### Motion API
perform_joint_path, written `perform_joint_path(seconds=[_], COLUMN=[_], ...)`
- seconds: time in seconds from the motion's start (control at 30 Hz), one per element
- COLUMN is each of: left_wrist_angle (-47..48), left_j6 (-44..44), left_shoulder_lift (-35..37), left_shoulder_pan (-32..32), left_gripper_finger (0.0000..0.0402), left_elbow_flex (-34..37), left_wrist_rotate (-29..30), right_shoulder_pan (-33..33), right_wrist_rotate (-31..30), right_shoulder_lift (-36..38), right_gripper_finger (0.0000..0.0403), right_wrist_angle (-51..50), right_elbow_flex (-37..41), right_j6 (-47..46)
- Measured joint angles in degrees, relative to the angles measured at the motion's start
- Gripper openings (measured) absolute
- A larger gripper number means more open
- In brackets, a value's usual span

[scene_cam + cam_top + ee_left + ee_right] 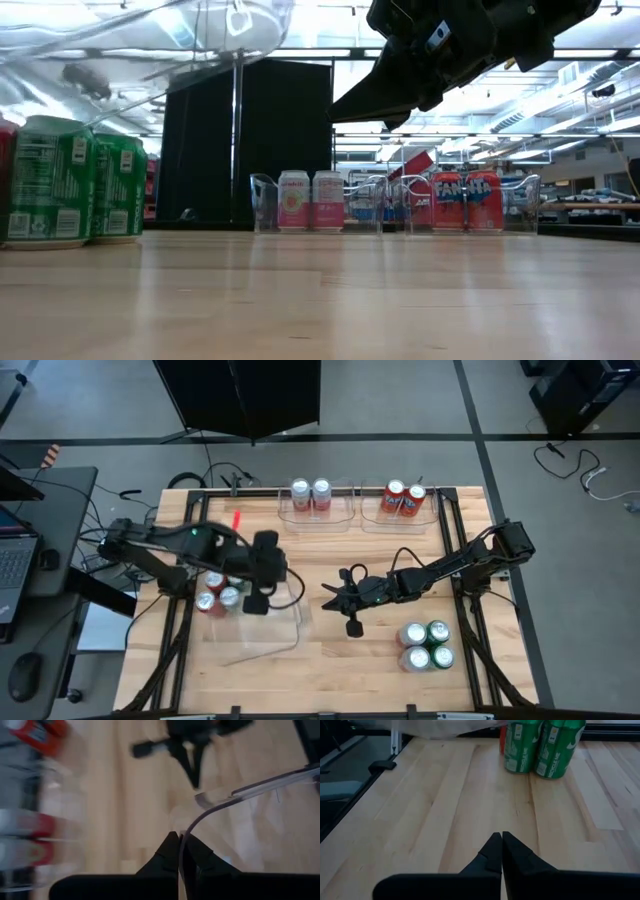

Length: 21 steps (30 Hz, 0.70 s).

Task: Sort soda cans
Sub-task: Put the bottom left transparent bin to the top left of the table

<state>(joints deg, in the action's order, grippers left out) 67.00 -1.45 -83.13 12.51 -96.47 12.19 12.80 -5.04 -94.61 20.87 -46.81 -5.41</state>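
A clear tray (pixel 272 612) is held in the air above the table's left side, with a mixed cluster of red and green cans (pixel 218 592) upright just beside it, on the side away from the table's middle. The left gripper (pixel 180 851) sits at the tray's back edge, jaws pinched together on its thin rim, so those cans are closest to this arm. The right gripper (pixel 500 851), closed on nothing, hovers beyond the tray toward the table's middle; four cans, two of them green, stand well apart from the tray, nearer that arm.
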Motion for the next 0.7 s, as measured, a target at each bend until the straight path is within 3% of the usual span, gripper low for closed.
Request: perform_joint_path(seconds=[0.4,0.7], left_wrist_angle=[8.11,8.68], left_j6=[14.55,30.34], left_shoulder_lift=[0.02,-0.02], left_shoulder_pan=[-11.63,-23.52], left_gripper_finger=[0.0000,0.0000], left_elbow_flex=[-12.25,-14.05], left_wrist_rotate=[12.69,17.21], right_shoulder_pan=[0.00,0.00], right_wrist_rotate=[0.02,0.02], right_shoulder_lift=[0.00,0.00], right_gripper_finger=[0.0000,0.0000], right_wrist_angle=[-0.01,-0.30], right_elbow_flex=[0.00,0.00], right_j6=[0.00,0.00])
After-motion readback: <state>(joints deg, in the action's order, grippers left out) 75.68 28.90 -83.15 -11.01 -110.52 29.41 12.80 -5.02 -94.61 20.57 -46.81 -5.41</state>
